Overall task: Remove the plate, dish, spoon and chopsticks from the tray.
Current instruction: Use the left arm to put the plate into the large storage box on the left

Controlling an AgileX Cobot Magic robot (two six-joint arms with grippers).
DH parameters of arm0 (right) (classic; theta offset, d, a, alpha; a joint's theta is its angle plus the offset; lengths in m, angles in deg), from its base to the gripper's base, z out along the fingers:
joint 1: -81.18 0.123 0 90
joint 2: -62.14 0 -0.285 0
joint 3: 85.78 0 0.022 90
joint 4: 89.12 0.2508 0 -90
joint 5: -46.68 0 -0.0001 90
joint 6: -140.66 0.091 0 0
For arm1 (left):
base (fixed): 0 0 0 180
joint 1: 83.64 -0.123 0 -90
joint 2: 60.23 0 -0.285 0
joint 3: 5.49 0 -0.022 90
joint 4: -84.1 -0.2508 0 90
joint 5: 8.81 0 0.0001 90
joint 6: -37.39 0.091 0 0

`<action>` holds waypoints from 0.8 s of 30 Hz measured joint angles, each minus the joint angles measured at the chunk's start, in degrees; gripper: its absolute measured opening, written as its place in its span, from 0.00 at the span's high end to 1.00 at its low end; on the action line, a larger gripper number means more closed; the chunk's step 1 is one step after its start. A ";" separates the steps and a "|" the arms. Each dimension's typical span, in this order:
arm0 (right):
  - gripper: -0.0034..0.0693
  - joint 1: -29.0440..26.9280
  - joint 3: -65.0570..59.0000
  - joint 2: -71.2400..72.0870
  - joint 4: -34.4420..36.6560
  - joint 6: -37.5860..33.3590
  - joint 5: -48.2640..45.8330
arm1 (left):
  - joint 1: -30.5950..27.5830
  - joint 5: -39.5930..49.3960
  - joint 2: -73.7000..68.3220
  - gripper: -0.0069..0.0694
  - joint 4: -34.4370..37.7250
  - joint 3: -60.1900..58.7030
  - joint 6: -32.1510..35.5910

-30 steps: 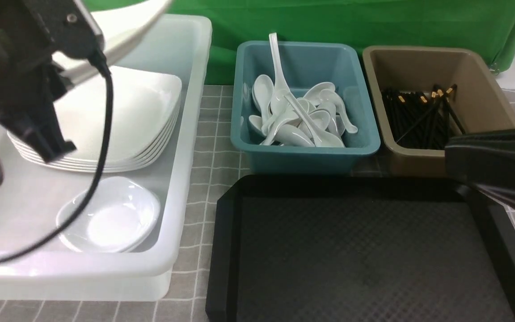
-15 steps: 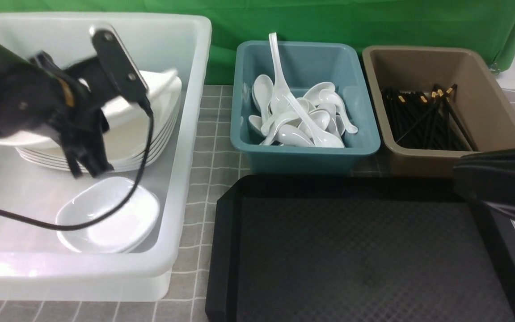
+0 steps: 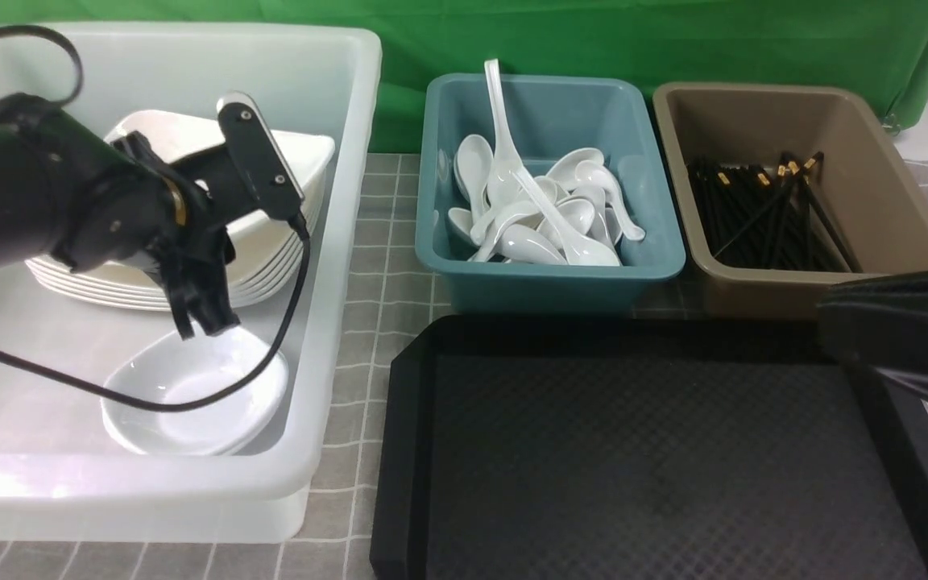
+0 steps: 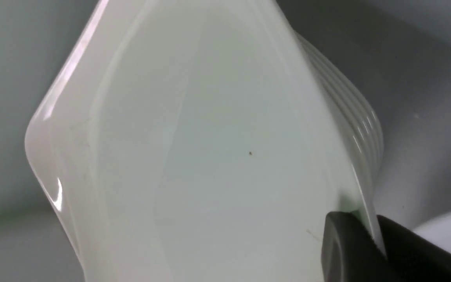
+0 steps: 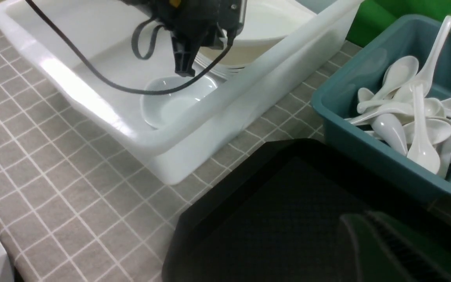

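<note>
Reporting from the remote station, I find the plate (image 4: pixel 217 149) clamped by its rim in the left tool (image 4: pixel 369 237). Both fingers are shut tight on one edge near a corner, and the plate's body runs away from the tool toward the far wall of the white bin (image 3: pixel 335 242). It hangs slightly tilted directly above the stack of plates (image 3: pixel 271 258); I cannot tell whether its far side touches the stack. I judge the coming move to be a short descent and release, which depends on that alignment over the stack. The dish (image 3: pixel 190 395) lies on the bin floor beside the stack, near the tool. The tray (image 3: pixel 641 451) is bare. The right tool (image 3: pixel 891 330) sits well apart at the tray's right rim, clenched.
</note>
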 joint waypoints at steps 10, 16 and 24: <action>0.90 0.00 0.00 0.00 2.38 -1.27 -2.61 | -1.50 -2.39 -2.40 0.73 3.87 0.19 -1.97; 0.90 0.00 0.00 0.00 3.37 -1.56 -2.87 | -1.50 -1.81 -2.46 0.45 6.38 0.19 -1.27; 0.90 0.00 0.00 0.00 4.00 -1.61 -4.38 | -1.50 0.80 5.60 0.24 20.84 0.19 -1.22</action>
